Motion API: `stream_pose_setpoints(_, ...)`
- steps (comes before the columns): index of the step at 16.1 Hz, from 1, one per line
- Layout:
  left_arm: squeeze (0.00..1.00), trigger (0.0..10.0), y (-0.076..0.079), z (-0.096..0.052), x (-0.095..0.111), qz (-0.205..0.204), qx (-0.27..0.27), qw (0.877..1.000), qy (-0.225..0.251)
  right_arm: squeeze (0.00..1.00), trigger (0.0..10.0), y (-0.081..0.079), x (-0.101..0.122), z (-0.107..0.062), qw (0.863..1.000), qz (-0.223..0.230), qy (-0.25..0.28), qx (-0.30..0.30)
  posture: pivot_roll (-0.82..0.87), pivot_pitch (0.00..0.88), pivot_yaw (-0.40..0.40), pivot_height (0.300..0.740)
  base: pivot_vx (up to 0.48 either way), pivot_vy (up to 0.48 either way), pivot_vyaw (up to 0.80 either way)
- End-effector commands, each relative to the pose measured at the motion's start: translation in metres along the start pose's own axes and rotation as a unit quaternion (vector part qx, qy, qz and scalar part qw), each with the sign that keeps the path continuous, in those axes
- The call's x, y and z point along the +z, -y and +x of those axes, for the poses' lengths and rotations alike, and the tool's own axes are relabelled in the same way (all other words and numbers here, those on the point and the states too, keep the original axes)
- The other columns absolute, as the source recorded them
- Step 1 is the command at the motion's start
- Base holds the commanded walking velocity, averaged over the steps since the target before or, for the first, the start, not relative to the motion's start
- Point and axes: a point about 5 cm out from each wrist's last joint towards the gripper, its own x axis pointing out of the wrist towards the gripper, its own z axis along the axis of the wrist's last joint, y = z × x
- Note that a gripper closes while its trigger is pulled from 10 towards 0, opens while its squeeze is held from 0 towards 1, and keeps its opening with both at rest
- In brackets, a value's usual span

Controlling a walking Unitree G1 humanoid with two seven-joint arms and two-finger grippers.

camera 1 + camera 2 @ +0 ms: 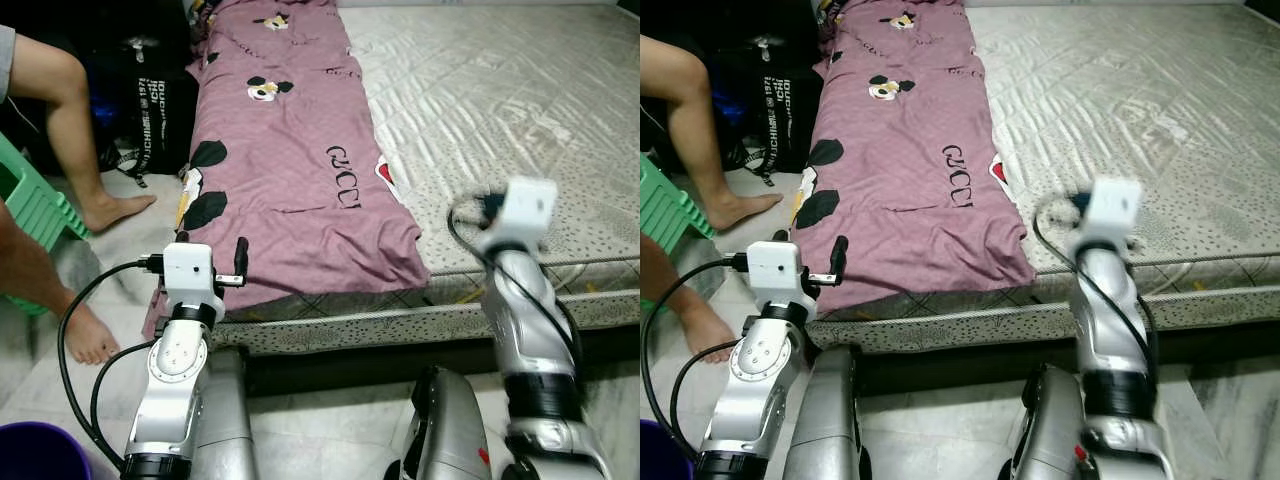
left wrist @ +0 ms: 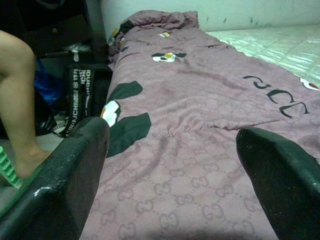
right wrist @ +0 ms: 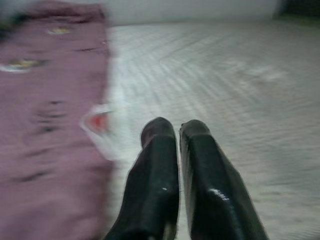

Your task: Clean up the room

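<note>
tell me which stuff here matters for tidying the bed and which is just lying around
For the job:
purple blanket
mattress
left tool, open over the blanket
right tool, shut

Just about:
black bag
green stool
purple bin
person's legs

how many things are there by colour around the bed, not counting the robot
purple: 2, the blanket and the bucket
green: 1, the stool
black: 1, the bag
cream: 1, the mattress
total: 5
</note>
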Motion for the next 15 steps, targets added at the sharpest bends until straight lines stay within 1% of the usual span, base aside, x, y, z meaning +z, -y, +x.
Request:
stream_pose_setpoints(1, 0.0, 10.0, -0.001, 0.003, 0.001, 0.005, -0.001, 1.0, 0.004, 1.0, 10.0, -0.018, -0.025, -0.003, 0.995, 0.02, -0.075, 0.057, 0.1, 0.0, -0.003, 0.485, 0.0, 0.0, 0.0)
stream_pose_setpoints(2, 0.0, 10.0, -0.001, 0.003, 0.002, 0.004, -0.001, 1.0, 0.004, 1.0, 10.0, -0.022, -0.038, -0.005, 0.992, 0.016, -0.107, 0.071, 0.1, 0.0, -0.003, 0.485, 0.0, 0.0, 0.0)
stream_pose_setpoints(3, 0.0, 10.0, 0.0, 0.003, 0.002, 0.003, 0.0, 1.0, 0.005, 1.0, 10.0, -0.029, -0.059, -0.01, 0.983, 0.001, -0.155, 0.097, 0.11, 0.0, -0.006, 0.485, 0.0, 0.0, 0.0)
stream_pose_setpoints(4, 0.0, 10.0, 0.0, 0.003, 0.002, 0.003, 0.0, 1.0, 0.005, 1.0, 10.0, -0.032, -0.071, -0.012, 0.979, 0.002, -0.181, 0.095, 0.11, 0.0, -0.006, 0.485, 0.0, 0.0, 0.0)
stream_pose_setpoints(6, 0.0, 10.0, -0.001, 0.001, 0.002, 0.003, 0.001, 1.0, 0.004, 1.0, 10.0, -0.034, -0.079, -0.011, 0.976, 0.012, -0.201, 0.08, 0.12, 0.0, -0.004, 0.485, 0.0, 0.0, 0.0)
stream_pose_setpoints(7, 0.0, 10.0, -0.002, 0.001, 0.002, 0.004, 0.001, 1.0, 0.003, 1.0, 10.0, -0.034, -0.08, -0.01, 0.977, 0.007, -0.202, 0.073, 0.12, 0.0, -0.004, 0.485, 0.0, 0.0, 0.0)
stream_pose_setpoints(8, 0.0, 10.0, -0.003, 0.0, 0.002, 0.006, 0.0, 1.0, 0.002, 1.0, 10.0, -0.029, -0.072, -0.006, 0.984, 0.007, -0.17, 0.048, 0.13, 0.0, 0.0, 0.485, 0.0, 0.0, 0.0)
stream_pose_setpoints(9, 0.0, 10.0, -0.003, 0.0, 0.002, 0.007, 0.0, 1.0, 0.002, 1.0, 10.0, -0.025, -0.062, -0.004, 0.99, 0.009, -0.138, 0.035, 0.13, 0.0, 0.001, 0.485, 0.0, 0.0, 0.0)
stream_pose_setpoints(10, 0.0, 10.0, -0.004, 0.0, 0.001, 0.007, -0.001, 1.0, 0.001, 1.0, 10.0, -0.021, -0.054, -0.002, 0.993, 0.009, -0.116, 0.025, 0.12, 0.0, 0.005, 0.485, 0.0, 0.0, 0.0)
stream_pose_setpoints(12, 0.0, 10.0, -0.003, 0.0, 0.001, 0.007, -0.002, 1.0, 0.001, 1.0, 10.0, -0.015, -0.049, -0.001, 0.995, 0.009, -0.095, 0.009, 0.12, 0.0, 0.006, 0.485, 0.0, 0.0, 0.0)
stream_pose_setpoints(13, 0.0, 10.0, -0.002, 0.0, 0.001, 0.007, -0.004, 1.0, 0.001, 1.0, 10.0, -0.013, -0.049, -0.002, 0.995, -0.001, -0.095, 0.01, 0.12, 0.0, 0.006, 0.485, 0.0, 0.0, 0.0)
stream_pose_setpoints(15, 0.0, 10.0, -0.002, 0.001, 0.001, 0.007, -0.005, 1.0, 0.0, 1.0, 10.0, -0.014, -0.055, -0.004, 0.994, 0.003, -0.109, 0.016, 0.12, 0.0, 0.006, 0.485, 0.0, 0.0, 0.0)
